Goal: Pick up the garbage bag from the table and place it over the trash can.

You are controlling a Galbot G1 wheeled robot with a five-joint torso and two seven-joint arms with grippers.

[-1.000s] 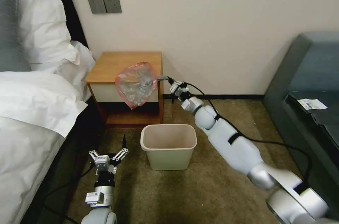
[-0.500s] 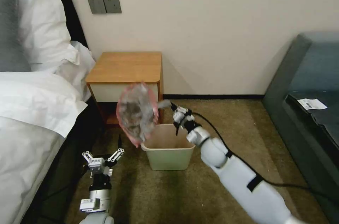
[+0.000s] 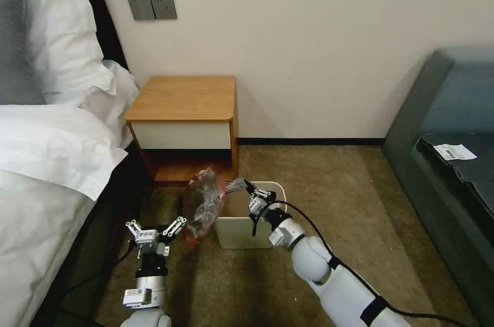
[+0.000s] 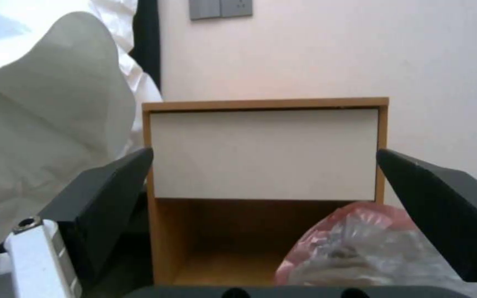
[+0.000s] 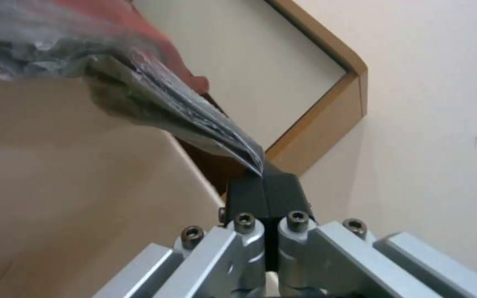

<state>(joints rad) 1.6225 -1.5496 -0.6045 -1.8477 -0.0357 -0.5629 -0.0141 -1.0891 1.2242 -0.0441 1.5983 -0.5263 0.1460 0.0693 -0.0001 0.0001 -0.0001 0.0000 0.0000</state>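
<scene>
The garbage bag [image 3: 203, 208] hangs crumpled at the trash can's [image 3: 242, 231] left rim, draping down outside its left wall, clear of the worktop [image 3: 182, 98] behind the can. The right gripper [image 3: 246, 186], above the can's mouth, is clenched on a gathered corner of the film, its jaws pressed together in the right wrist view. The left gripper [image 3: 154, 229], spread wide and empty, sits low just left of the can, near the bag's lower end. The bag looks very light, limp and slippery, so taking its red edge seems best for spreading the opening. Nothing can be made out inside the can.
</scene>
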